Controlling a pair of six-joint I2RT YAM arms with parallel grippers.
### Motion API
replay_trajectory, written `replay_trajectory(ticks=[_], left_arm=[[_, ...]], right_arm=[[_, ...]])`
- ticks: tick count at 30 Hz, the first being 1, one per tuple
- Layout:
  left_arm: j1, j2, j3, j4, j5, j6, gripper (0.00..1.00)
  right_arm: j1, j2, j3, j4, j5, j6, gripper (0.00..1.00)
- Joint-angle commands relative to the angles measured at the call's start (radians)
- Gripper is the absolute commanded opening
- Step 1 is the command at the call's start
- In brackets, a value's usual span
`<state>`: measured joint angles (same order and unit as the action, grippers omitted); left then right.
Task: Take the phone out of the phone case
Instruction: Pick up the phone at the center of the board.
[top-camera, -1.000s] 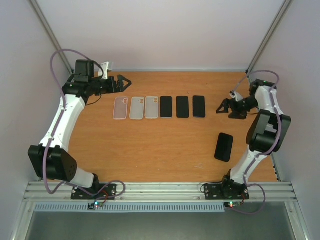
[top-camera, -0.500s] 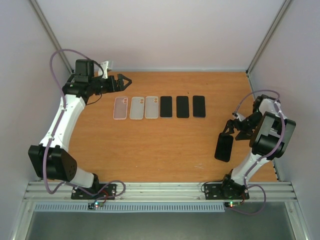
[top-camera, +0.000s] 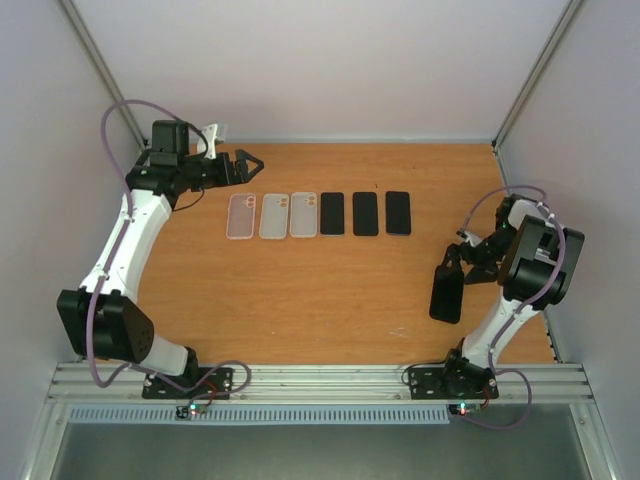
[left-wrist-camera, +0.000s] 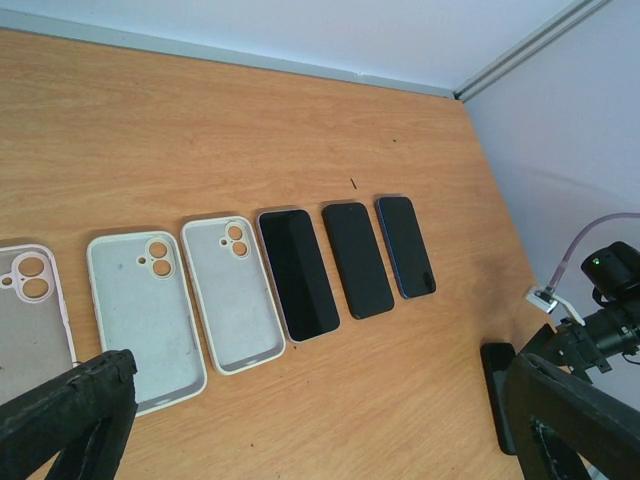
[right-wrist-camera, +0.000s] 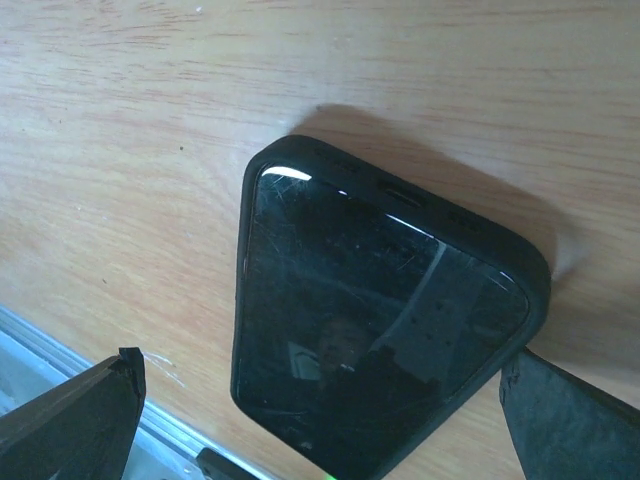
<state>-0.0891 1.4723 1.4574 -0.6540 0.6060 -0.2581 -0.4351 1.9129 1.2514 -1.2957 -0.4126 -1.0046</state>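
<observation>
1. On the right side of the table (top-camera: 300, 300), near the right arm, the cased phone (top-camera: 447, 296) lies flat and screen up, with its black case fitted around it.
2. The right gripper (top-camera: 455, 262) hangs over the far end of the cased phone, jaws spread wide and holding nothing.
3. Its wrist view shows the cased phone (right-wrist-camera: 380, 330) between the two spread fingers. I cannot tell whether either finger touches it.
4. The left gripper (top-camera: 243, 165) sits at the far left of the table, also spread wide and holding nothing.
5. Just right of it and a little nearer, a row runs left to right across the far half of the table: three clear cases (top-camera: 273, 215), then three bare phones (top-camera: 365, 213), side by side and well apart from the cased phone.
</observation>
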Motion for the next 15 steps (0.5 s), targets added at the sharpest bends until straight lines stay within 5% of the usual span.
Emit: replay_trajectory(ticks=[1,15], left_arm=[[0.002,-0.024,-0.005,0.048,0.006,-0.007,0.99],[0.002,-0.02,0.001,0.049,0.008,-0.01,0.99]], right_arm=[[0.047,0.012,-0.016,0.046,0.019,0.018,0.99],[0.279,-0.057,-0.112,0.177,0.079,0.015,0.98]])
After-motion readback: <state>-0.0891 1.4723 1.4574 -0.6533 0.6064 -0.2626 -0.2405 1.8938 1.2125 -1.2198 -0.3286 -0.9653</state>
